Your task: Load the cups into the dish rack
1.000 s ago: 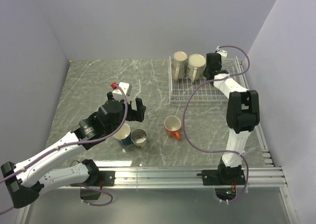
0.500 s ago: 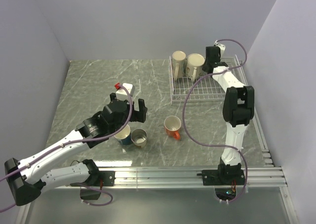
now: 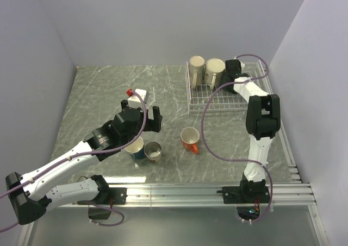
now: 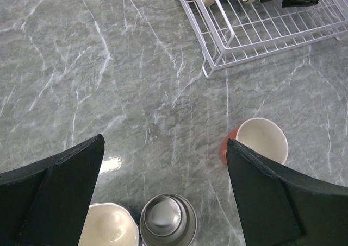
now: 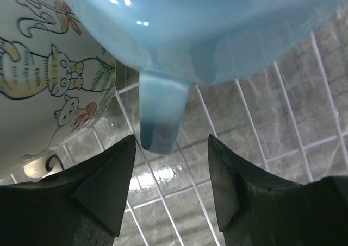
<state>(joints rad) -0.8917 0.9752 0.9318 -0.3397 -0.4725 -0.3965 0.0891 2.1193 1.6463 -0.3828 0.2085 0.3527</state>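
The white wire dish rack point(image 3: 228, 102) stands at the back right with two pale cups point(image 3: 197, 68) point(image 3: 215, 71) in its far left corner. My right gripper point(image 3: 233, 72) is beside them at the rack's back. In the right wrist view its jaws point(image 5: 172, 142) stand open on either side of a light blue cup's handle point(image 5: 161, 113) without touching it; a cat-patterned cup point(image 5: 49, 67) sits to the left. My left gripper point(image 3: 147, 118) hangs open over the table, with an orange cup point(image 4: 261, 143), a grey metal cup point(image 4: 168, 221) and a dark blue cup point(image 3: 136, 147) below it.
The rack's near corner point(image 4: 217, 56) shows in the left wrist view. The three loose cups stand in a row near the front of the marble table point(image 3: 109, 94). Grey walls close in the back and both sides.
My right gripper has opened and let go of the light blue cup's handle after moving down into the rack. The left arm has shifted slightly right, still open.
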